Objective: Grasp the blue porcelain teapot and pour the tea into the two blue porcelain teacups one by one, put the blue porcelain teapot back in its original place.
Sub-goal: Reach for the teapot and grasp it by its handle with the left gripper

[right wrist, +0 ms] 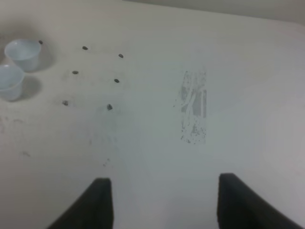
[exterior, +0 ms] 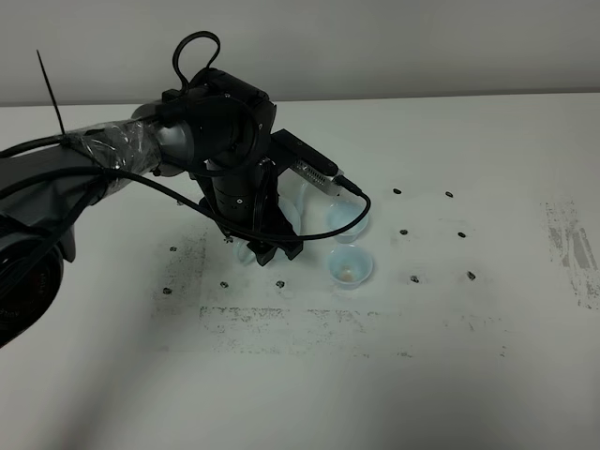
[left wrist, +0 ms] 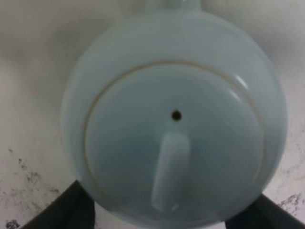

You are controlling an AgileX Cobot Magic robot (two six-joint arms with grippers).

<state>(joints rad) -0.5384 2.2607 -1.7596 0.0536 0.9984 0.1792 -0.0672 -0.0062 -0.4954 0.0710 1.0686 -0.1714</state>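
Observation:
The blue porcelain teapot (left wrist: 176,95) fills the left wrist view from above, showing its lid with a vent hole and knob. In the high view only pale slivers of the teapot (exterior: 302,202) show beside the arm. My left gripper (exterior: 269,248) hangs right over it; its fingers (left wrist: 66,210) stand wide apart on either side of the pot's edge, tips hidden. Two blue teacups stand right of the pot. The near cup (exterior: 350,267) holds a little brownish tea. The far cup (exterior: 356,228) is partly behind a cable. My right gripper (right wrist: 164,200) is open and empty, far from the cups (right wrist: 23,53).
The white table (exterior: 450,375) has small dark screw marks (exterior: 412,278) around the cups and scuffed patches (exterior: 572,248) at the right. The left arm's cable (exterior: 352,192) loops over the far cup.

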